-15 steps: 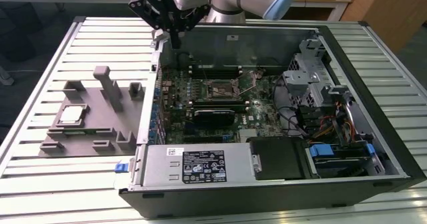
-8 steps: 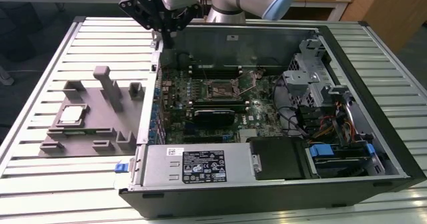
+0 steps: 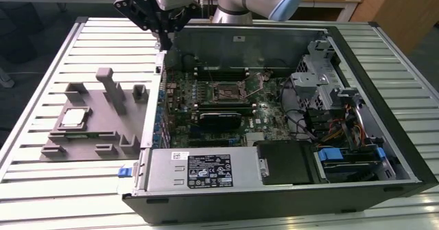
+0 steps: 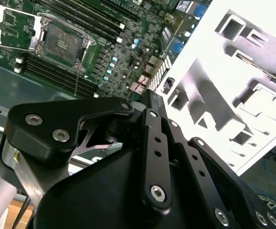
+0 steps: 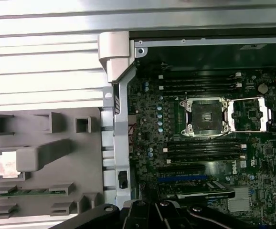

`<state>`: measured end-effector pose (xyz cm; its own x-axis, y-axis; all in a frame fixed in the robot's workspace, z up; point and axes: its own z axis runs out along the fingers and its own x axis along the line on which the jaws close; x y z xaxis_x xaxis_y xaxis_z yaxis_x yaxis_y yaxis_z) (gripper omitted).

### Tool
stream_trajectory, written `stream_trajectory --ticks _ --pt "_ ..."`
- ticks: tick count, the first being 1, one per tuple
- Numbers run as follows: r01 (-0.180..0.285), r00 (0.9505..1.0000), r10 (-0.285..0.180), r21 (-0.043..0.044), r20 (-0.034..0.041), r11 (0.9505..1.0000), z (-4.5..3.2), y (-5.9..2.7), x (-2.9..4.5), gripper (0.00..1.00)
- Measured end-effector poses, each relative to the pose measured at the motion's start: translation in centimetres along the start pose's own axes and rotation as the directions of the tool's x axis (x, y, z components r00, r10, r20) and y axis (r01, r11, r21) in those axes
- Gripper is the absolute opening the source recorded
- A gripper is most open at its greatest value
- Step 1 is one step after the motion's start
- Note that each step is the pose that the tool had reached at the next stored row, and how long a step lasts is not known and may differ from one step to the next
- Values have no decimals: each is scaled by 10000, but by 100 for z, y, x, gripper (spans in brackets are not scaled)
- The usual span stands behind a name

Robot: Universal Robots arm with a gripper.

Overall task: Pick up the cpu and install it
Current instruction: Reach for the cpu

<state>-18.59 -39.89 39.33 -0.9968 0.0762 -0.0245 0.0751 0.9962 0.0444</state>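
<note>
Hand (image 3: 164, 43) hovering above computer case (image 3: 288, 205) wall, fully shut. Cpu (image 3: 74, 118) unpicked in grey tray (image 3: 103, 137) on table (image 3: 41, 189); socket (image 3: 226, 91) open, empty. Pickup, install both left.

On the tabletop (image 3: 41, 189), the tray (image 3: 82, 143) lies at the exterior view's left, just beside the case (image 3: 274, 205). The cpu (image 3: 73, 118) sits in the tray, the socket (image 3: 227, 91) inside the case.

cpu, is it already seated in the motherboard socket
No, the cpu lies in the grey tray beside the computer case, on the exterior view's left, apart from the motherboard socket.
</note>
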Motion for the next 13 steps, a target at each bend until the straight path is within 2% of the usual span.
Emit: stream_trajectory --ticks 7,13 --pt "0 10000 0 0 0 10000 -3 -9 115 11" --pt "0 10000 0 1 -1 10000 1 -20 264 11"
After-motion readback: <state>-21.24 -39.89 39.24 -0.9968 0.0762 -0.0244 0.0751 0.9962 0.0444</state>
